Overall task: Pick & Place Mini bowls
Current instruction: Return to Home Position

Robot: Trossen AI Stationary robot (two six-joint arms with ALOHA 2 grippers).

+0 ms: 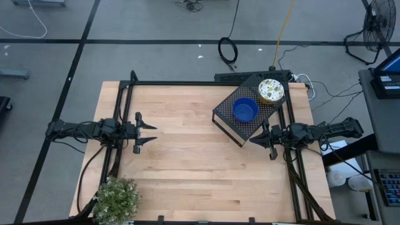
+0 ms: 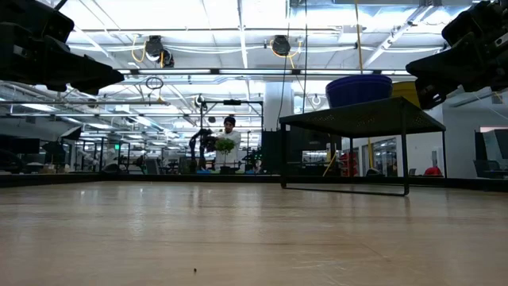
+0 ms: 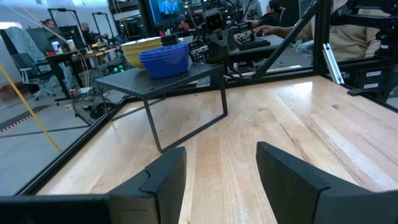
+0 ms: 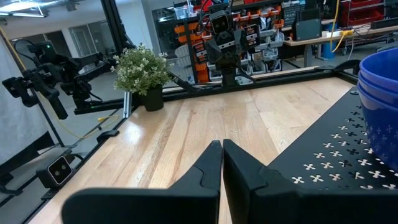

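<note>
You find no writing, label, brand, number or sign that can be read in any of these views. The lit screen (image 3: 168,9) in the room beyond the table, seen from the left wrist, shows pale marks on blue, too blurred for you to make out.

Smooth pale wood table (image 1: 187,156), matt black perforated metal shelf (image 1: 240,128), glossy blue bowls (image 1: 245,110)

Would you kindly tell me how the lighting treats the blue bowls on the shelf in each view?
High view: even light, blue bowls and shelf plain. Low view: backlit by bright ceiling lights, both darkened. Left wrist view: well lit. Right wrist view: likewise.
</note>
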